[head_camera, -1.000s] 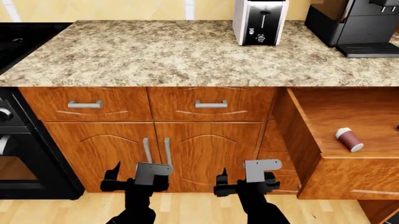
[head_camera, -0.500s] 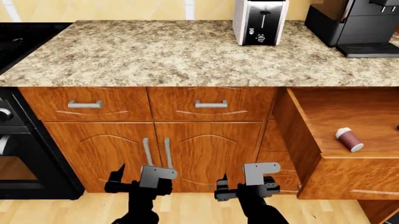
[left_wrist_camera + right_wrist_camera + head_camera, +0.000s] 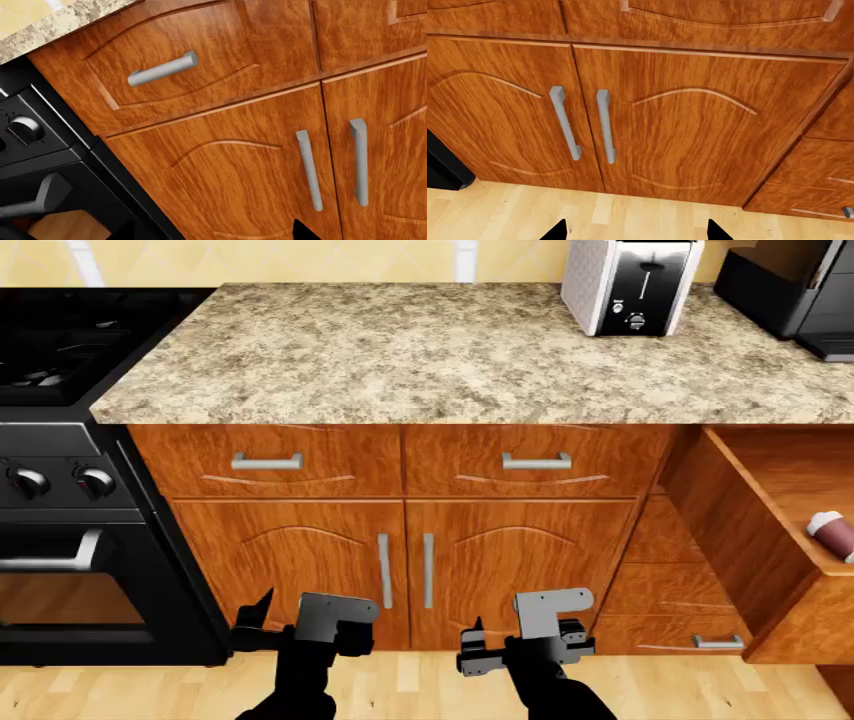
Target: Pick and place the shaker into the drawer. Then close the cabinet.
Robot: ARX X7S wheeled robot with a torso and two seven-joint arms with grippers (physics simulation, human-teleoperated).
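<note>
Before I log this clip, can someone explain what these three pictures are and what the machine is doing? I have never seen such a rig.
This is a simulated two-armed robot in a kitchen. The wide picture comes from its head camera; the other two come from cameras near each pincer, both facing the glossy reddish-brown wooden cabinet. The left pincer and right pincer hang low before the doors and hold nothing. On the speckled stone counter stands a silver toaster. The small dark red shaker with a white cap lies on its side in the open wooden drawer at the right.

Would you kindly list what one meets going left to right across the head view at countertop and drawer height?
Stove → countertop → toaster → coffee machine; the open drawer holds the shaker.
</note>
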